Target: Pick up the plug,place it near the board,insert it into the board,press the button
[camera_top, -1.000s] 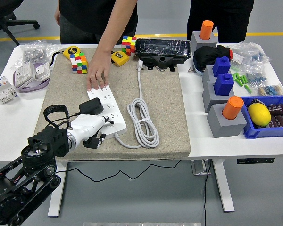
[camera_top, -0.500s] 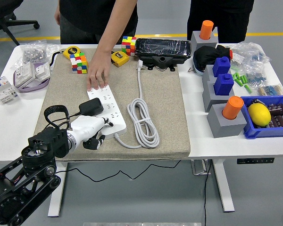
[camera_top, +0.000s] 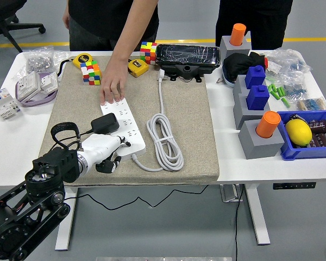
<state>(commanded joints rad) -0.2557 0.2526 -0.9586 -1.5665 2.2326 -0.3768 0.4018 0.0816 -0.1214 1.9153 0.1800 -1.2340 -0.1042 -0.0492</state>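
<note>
The left hand [camera_top: 101,150], white-shelled with dark fingertips, rests on the near-left part of the beige mat [camera_top: 190,136], its fingers [camera_top: 110,163] curled loosely downward and closed on nothing that can be seen; one white finger extends toward the near end of the power strip [camera_top: 122,125]. The black plug [camera_top: 105,124] sits on the power strip's near-left portion, just beyond the hand's knuckles; whether its prongs are seated in a socket cannot be told from this view. A thin black cable [camera_top: 70,136] loops from the plug over the robot's wrist. The power strip is white, lies diagonally on the mat, and its white cord [camera_top: 165,138] is bundled in a coil just to the right, with the cord's free end running toward the far edge of the mat. At the strip's far end, a person's hand [camera_top: 113,81] presses flat on it, fingers spread downward. The black left arm [camera_top: 32,206] enters from the lower-left corner. Farther out, two colour cubes [camera_top: 90,72] [camera_top: 148,51] and a yellow tape measure [camera_top: 82,58] lie near the mat's far edge. To the right of the mat stand grey blocks [camera_top: 258,138] carrying orange and blue pegs, and a blue bin [camera_top: 309,149] holds a lemon [camera_top: 299,131].
</note>
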